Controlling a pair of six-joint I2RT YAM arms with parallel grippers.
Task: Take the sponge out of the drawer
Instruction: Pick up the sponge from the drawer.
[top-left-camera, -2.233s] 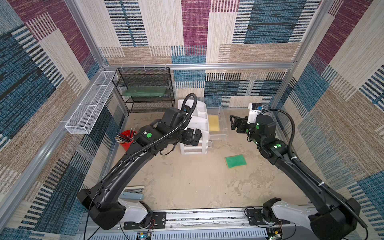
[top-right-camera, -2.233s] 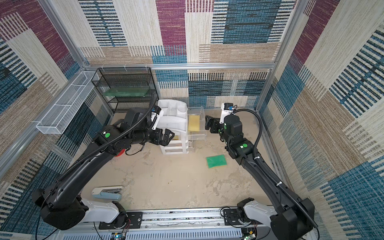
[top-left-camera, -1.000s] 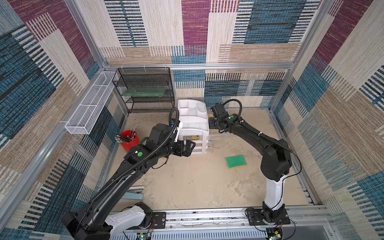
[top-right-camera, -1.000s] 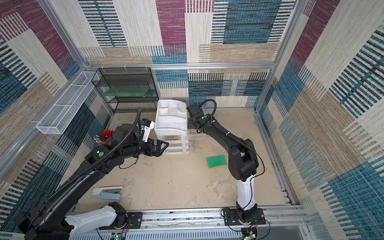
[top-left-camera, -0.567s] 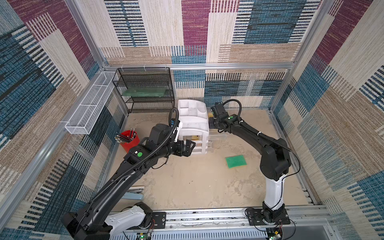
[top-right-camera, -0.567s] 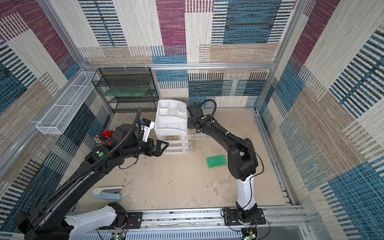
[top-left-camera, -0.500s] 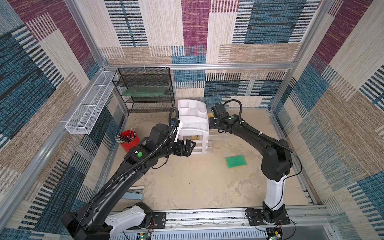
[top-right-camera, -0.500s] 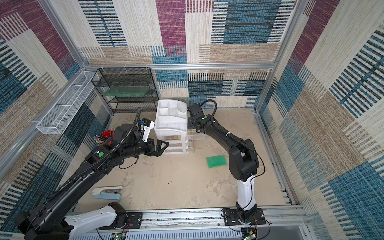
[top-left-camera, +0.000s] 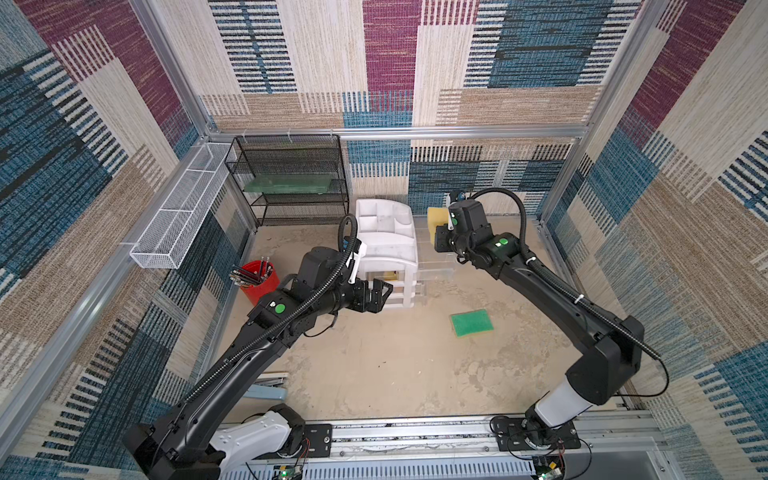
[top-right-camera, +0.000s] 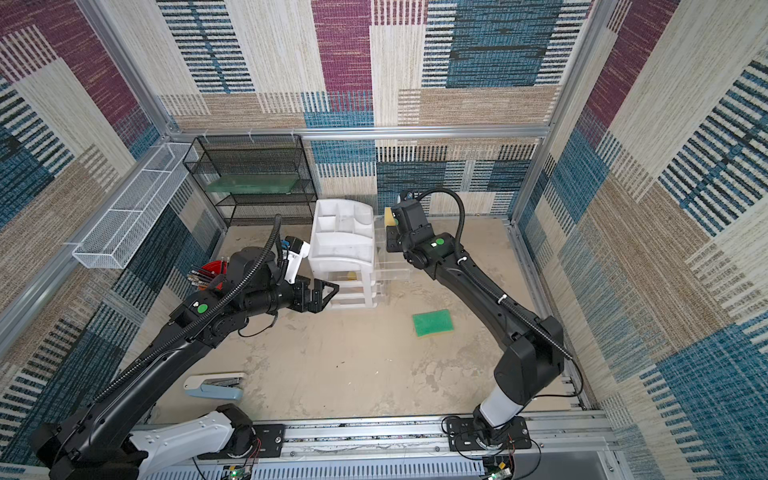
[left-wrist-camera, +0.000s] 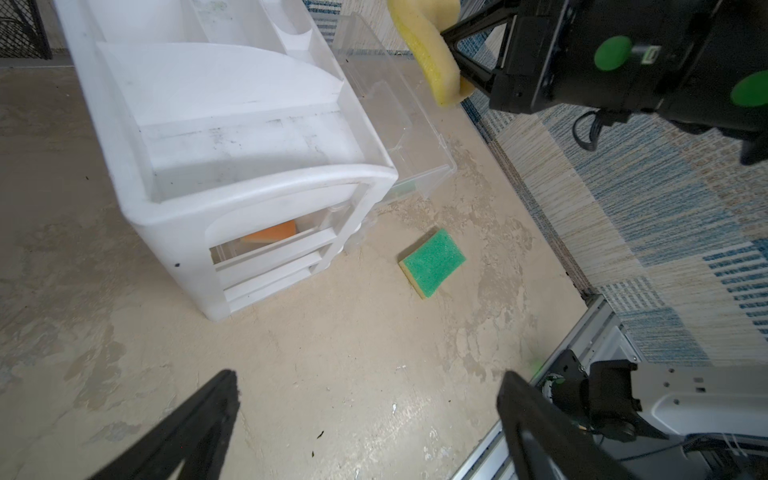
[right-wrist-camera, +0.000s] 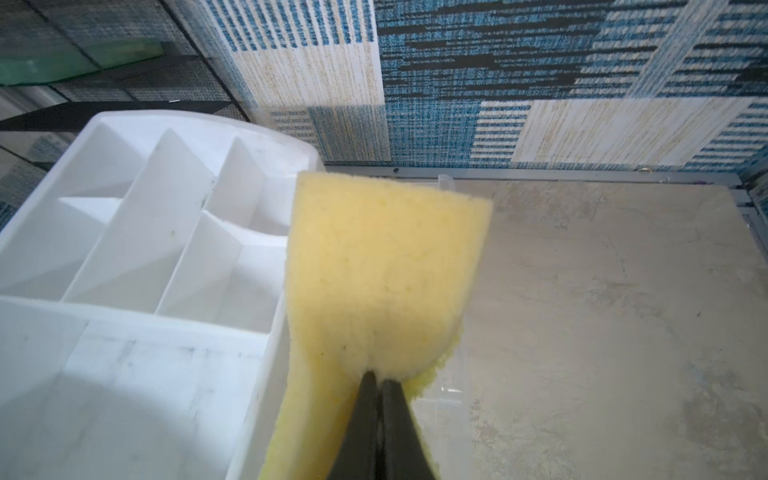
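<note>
The right pincer (right-wrist-camera: 377, 376) is clamped on the yellow sponge (right-wrist-camera: 386, 257), above the open drawer (left-wrist-camera: 419, 141); left pincer (left-wrist-camera: 368, 378) spread apart

The white drawer chest (left-wrist-camera: 232, 137) fills the 10 o'clock part, with its clear drawer (left-wrist-camera: 399, 120) pulled out toward 1 o'clock. Over that drawer the right gripper (left-wrist-camera: 457, 58) pinches a yellow sponge (left-wrist-camera: 428, 45), which is bent. At 4 o'clock from the chest a green sponge (left-wrist-camera: 434, 262) lies flat on the floor. At 6 o'clock is the left gripper (left-wrist-camera: 368, 376), its fingers wide apart and holding nothing.
</note>
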